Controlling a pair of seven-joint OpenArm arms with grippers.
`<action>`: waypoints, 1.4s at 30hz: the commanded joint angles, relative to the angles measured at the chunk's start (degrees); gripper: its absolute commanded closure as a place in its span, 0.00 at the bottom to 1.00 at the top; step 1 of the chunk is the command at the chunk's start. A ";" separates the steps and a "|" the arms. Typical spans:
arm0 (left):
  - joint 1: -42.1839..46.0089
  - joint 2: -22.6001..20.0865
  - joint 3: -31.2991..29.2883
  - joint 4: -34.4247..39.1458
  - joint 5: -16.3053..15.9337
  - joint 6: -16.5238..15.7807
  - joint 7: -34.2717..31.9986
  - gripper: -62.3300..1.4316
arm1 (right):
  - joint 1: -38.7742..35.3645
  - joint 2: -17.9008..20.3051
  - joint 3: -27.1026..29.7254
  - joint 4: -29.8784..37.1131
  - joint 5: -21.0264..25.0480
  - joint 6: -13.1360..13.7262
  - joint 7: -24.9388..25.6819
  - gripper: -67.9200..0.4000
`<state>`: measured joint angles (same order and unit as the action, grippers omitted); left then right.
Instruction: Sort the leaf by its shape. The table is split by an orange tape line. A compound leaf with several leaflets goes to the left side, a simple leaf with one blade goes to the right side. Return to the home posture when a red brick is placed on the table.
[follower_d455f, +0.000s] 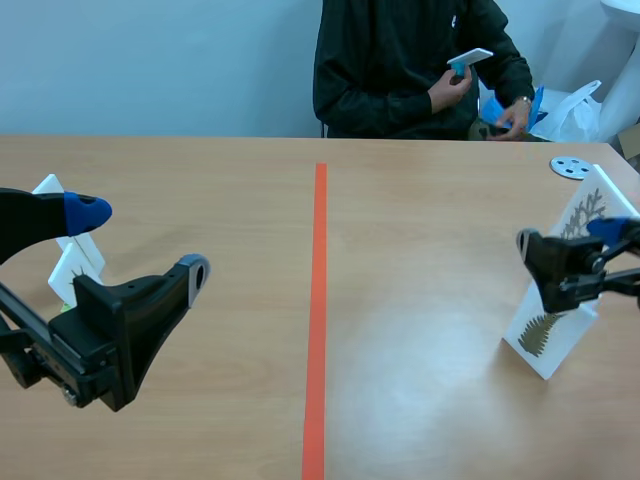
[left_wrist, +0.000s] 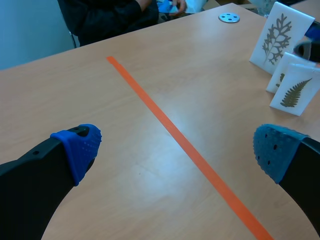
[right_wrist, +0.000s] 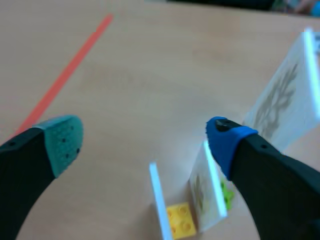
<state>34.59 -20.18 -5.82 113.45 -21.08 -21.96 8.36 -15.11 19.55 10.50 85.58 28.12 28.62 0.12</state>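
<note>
Wooden table (follower_d455f: 420, 220), orange tape line (follower_d455f: 318, 300) down the middle; left gripper (left_wrist: 175, 150) left of it, fingers wide, empty; right gripper (right_wrist: 144, 140) right of it, gaping beside leaf cards (follower_d455f: 548, 338).

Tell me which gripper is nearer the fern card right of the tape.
Right. The right gripper sits just above the fern card; the left gripper is far across the orange tape line.

The gripper (left_wrist: 175, 150) stands wide apart, the tape line (left_wrist: 165, 127) running between its fingers. Well ahead, off the tape, three leaf cards (left_wrist: 296, 95) stand close together, with a grey disc (left_wrist: 229, 18) beyond them.
</note>
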 joint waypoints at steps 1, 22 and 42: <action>-0.15 0.15 -0.31 0.13 -0.59 -0.13 -1.03 0.00 | 0.50 0.94 1.16 2.64 2.12 1.60 0.07 0.13; -0.15 0.13 -0.31 0.13 -0.59 -0.31 -1.03 0.00 | -13.60 2.67 2.56 21.16 8.59 9.57 -5.40 0.00; -0.15 0.15 -0.31 0.13 -0.59 -0.31 -0.98 0.00 | -14.56 2.64 1.42 21.88 8.55 8.09 -5.55 0.00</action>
<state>34.59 -20.18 -5.82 113.45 -21.08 -22.17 8.36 -30.35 21.71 11.73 106.15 35.62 36.88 -6.35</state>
